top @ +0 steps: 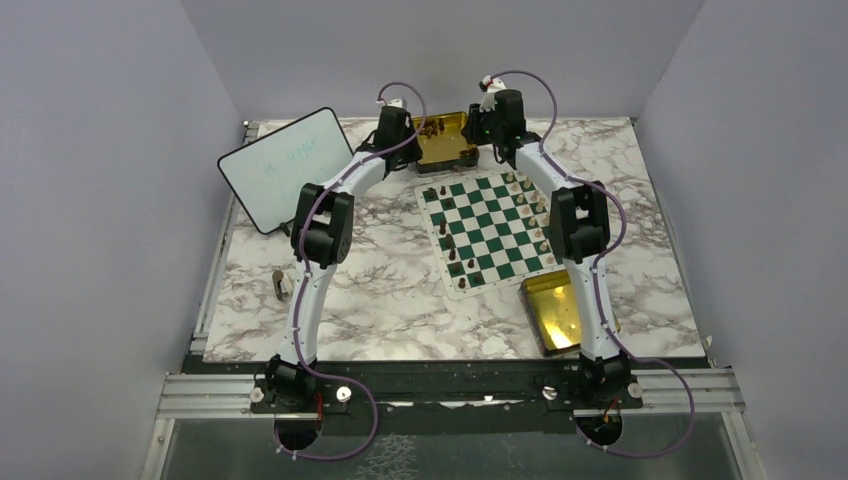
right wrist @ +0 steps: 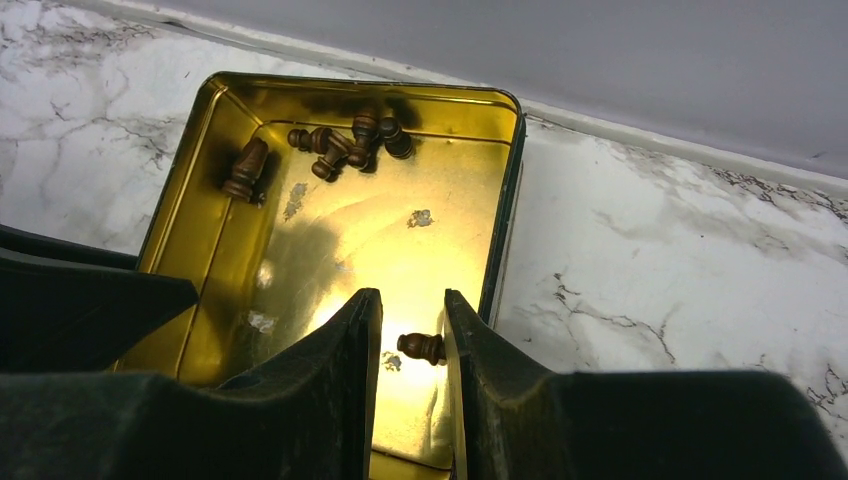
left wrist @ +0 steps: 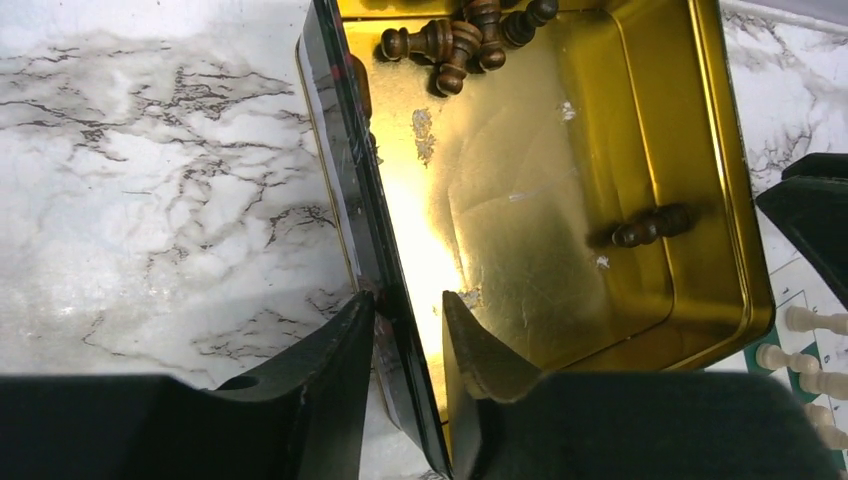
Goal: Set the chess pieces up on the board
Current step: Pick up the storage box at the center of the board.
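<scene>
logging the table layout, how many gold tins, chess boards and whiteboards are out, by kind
gold tins: 2
chess board: 1
whiteboard: 1
total: 4

Bench (top: 380, 290) white marble, veined grey. Board (top: 490, 232) checkered green and white with a white border. Tin (left wrist: 530, 230) shiny gold; dark brown chess pieces (left wrist: 455, 45); cream-white chess pieces (left wrist: 810, 320). Whiteboard (top: 285, 165) white, black-rimmed.

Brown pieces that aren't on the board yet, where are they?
Top view: brown pieces lie in the gold tin at the far middle, just beyond the board.
</scene>
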`<move>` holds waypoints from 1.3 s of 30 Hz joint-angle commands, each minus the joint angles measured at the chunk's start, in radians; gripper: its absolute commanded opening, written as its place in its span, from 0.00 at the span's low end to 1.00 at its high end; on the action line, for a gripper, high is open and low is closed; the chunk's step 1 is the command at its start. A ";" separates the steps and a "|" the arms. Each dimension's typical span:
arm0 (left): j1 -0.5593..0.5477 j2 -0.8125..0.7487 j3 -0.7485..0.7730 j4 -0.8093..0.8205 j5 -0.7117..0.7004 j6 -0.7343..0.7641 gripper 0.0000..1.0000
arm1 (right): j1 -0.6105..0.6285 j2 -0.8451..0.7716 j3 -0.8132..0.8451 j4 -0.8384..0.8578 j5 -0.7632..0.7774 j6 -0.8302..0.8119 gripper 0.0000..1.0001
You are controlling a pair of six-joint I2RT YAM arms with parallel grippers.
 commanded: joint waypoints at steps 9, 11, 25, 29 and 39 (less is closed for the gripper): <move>-0.001 0.008 0.079 0.037 -0.061 -0.035 0.17 | 0.000 -0.058 0.003 0.022 0.016 -0.007 0.35; -0.001 0.009 0.078 0.040 -0.061 -0.038 0.15 | -0.002 -0.058 0.004 0.023 0.016 -0.007 0.34; -0.004 -0.030 0.032 0.137 -0.152 -0.096 0.00 | -0.001 -0.086 -0.015 0.038 0.029 -0.002 0.34; -0.007 -0.049 0.023 0.147 -0.167 -0.092 0.00 | 0.000 -0.109 -0.033 0.039 0.035 0.000 0.34; -0.020 -0.153 -0.078 0.171 -0.229 -0.020 0.00 | -0.001 -0.249 -0.204 0.102 0.035 0.054 0.34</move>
